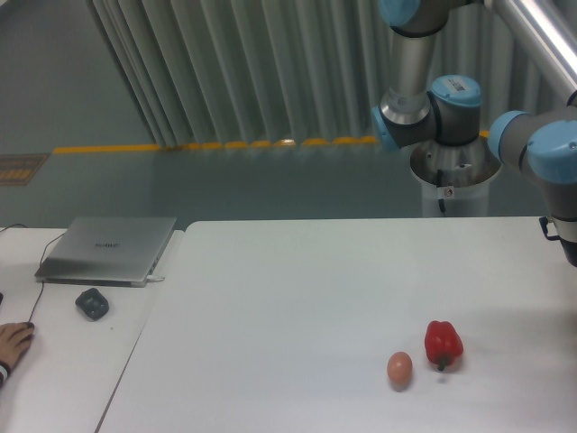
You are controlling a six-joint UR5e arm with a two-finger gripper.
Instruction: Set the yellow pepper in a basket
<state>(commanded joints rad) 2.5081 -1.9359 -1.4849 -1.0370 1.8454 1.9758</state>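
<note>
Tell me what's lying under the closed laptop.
The laptop lies flat on the side table, lid shut. A cable reaches its left rear corner. Anything beneath it is covered; only a small white piece sticks out at the right front corner.

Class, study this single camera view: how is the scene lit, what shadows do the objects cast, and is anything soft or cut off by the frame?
Camera view: even, diffuse light, slightly hazy and soft throughout; the white table looks washed out without hard glare; the red pepper and egg cast only faint, small shadows; the robot arm is cropped at the right edge, its gripper out of frame; no yellow pepper or basket shows.
</note>
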